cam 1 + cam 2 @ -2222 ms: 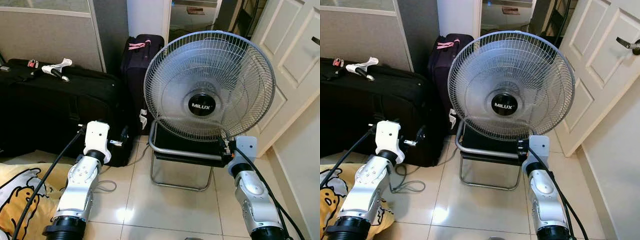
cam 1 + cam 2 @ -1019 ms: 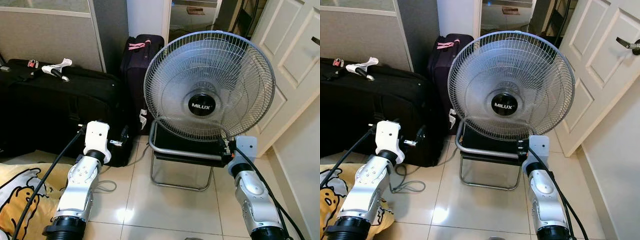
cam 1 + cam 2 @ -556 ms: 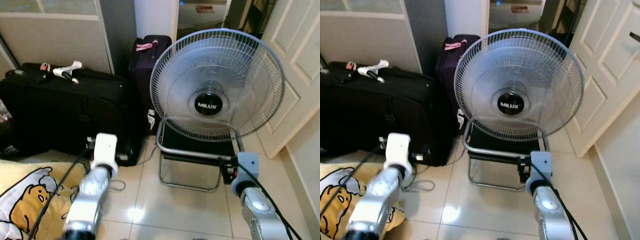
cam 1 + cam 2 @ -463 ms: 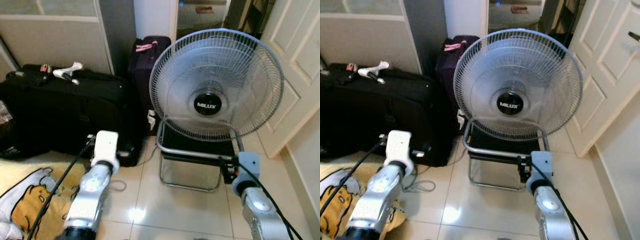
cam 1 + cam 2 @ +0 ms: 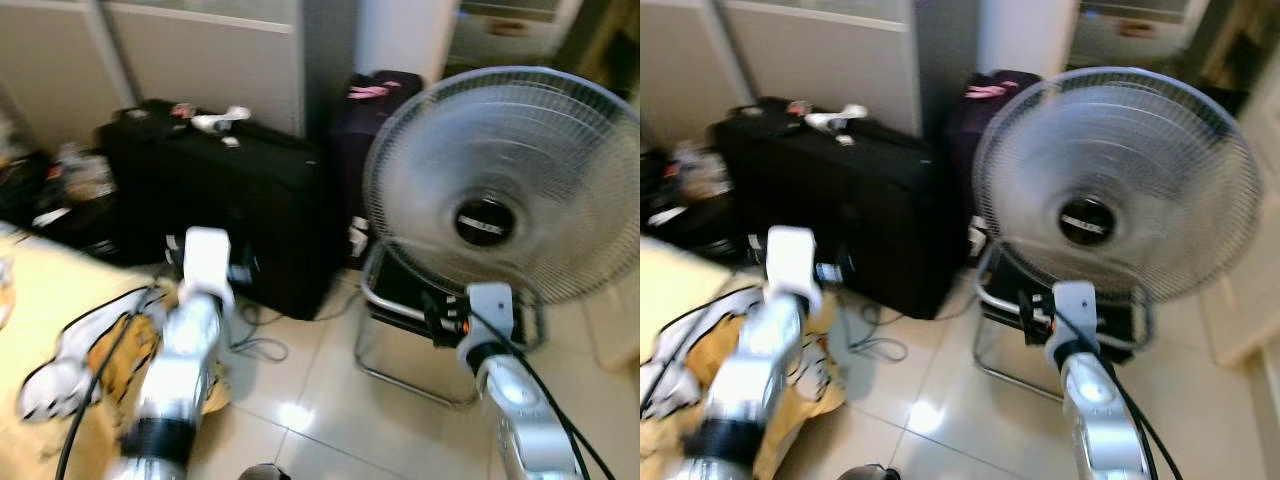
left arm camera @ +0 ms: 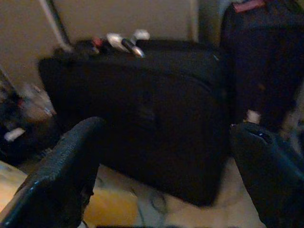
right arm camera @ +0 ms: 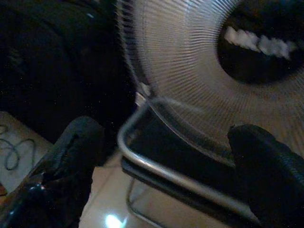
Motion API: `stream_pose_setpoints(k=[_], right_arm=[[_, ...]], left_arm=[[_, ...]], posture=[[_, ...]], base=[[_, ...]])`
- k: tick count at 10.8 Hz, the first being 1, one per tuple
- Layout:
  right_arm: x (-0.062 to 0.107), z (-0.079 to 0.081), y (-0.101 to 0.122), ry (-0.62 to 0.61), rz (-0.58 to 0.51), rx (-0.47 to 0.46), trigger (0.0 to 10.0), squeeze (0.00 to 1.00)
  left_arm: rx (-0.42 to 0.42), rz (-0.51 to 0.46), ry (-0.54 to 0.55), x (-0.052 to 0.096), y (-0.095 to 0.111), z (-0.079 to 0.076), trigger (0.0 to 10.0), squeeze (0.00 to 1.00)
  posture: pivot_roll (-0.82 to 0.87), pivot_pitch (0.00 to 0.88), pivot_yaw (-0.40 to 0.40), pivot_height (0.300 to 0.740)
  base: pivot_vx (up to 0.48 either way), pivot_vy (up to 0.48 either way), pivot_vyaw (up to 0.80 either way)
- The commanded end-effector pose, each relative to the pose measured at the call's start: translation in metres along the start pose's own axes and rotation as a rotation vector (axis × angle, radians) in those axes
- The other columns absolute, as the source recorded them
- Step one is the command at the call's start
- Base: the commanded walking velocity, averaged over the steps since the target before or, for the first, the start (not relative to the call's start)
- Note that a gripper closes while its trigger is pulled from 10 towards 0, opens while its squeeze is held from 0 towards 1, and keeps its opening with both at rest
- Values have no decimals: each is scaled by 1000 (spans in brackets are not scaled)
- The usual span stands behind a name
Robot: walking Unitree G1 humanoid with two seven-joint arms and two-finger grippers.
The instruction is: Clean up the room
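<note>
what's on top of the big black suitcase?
On the big black soft-sided suitcase, near its far end, lies a small white object with a dark handle-like part, plus a small red-tagged item beside it. Motion blur hides what they are. The rest of the top looks bare.

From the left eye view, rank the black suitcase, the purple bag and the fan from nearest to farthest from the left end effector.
1. Black suitcase: directly ahead of the left end effector, with a clear gap between.
2. Purple bag: upright behind the suitcase, further right.
3. Fan: farthest over, on the right side, in front of the right end effector.
</note>
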State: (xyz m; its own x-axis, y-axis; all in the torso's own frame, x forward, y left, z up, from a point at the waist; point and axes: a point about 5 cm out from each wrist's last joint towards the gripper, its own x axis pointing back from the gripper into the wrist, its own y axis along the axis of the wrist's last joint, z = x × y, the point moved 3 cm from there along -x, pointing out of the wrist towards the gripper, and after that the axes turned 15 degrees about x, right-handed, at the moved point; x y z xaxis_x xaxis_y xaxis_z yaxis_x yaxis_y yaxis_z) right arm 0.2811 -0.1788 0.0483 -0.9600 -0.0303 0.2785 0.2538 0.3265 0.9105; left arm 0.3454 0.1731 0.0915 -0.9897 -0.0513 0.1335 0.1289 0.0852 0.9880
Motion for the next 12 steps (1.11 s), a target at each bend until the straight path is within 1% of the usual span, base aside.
stream_pose_setpoints(k=[1, 2, 3, 4, 5, 6, 7, 8, 9, 10, 11, 12], right_arm=[[-2, -2, 4, 6, -11, -9, 10000, 1000], [-2, -4, 5, -10, -10, 10, 10000, 1000], [-4, -12, 1, -57, 9, -3, 10000, 1000], [-3, -16, -1, -87, 21, -3, 10000, 1000], [1, -22, -1, -122, 21, -9, 10000, 1000], [4, -21, 0, -130, 12, 68, 10000, 1000], [7, -20, -1, -131, 12, 21, 10000, 1000], [10, -14, -2, -113, 14, 16, 10000, 1000], [12, -11, -3, -110, 18, 5, 10000, 1000], [15, -4, -6, -91, 30, 0, 10000, 1000], [17, 2, -9, -70, 41, -2, 10000, 1000], [13, -2, -8, -97, 54, -51, 10000, 1000]], left_arm=[[-18, -5, 18, -6, 4, 8, 10000, 310], [-29, -5, -3, -14, 11, 10, 10000, 290], [-55, -14, -32, -26, 25, 17, 10000, 188], [1, 29, -95, -33, 31, 21, 10000, 0], [22, 1, -78, -38, 45, 38, 10000, 0], [18, -26, -67, -34, 50, 52, 10000, 0], [1, 5, -112, -25, 38, 48, 10000, 0], [14, 41, -151, -2, 14, 37, 10000, 0], [30, 39, -142, 9, 6, 35, 10000, 0], [32, 10, -149, 23, -1, 30, 10000, 0], [23, 88, -195, 36, -14, 24, 10000, 0], [26, 118, -178, 45, -17, 23, 10000, 0]], posture=[[-76, 0, 10, 740], [-75, 0, 7, 740], [-73, 0, 8, 740], [-80, 0, 15, 740], [-87, 0, 25, 740], [-99, 0, 49, 740], [-101, 0, 57, 740], [-104, 0, 64, 740], [-102, 0, 61, 740], [-90, 0, 50, 740], [-87, 0, 44, 740], [-57, 0, 21, 740]], base=[[0, 0, 800], [0, 0, 800], [0, 0, 800], [0, 0, 800], [0, 0, 800], [0, 0, 800], [0, 0, 800], [0, 0, 800], [0, 0, 800], [0, 0, 800], [0, 0, 800], [0, 0, 800]])
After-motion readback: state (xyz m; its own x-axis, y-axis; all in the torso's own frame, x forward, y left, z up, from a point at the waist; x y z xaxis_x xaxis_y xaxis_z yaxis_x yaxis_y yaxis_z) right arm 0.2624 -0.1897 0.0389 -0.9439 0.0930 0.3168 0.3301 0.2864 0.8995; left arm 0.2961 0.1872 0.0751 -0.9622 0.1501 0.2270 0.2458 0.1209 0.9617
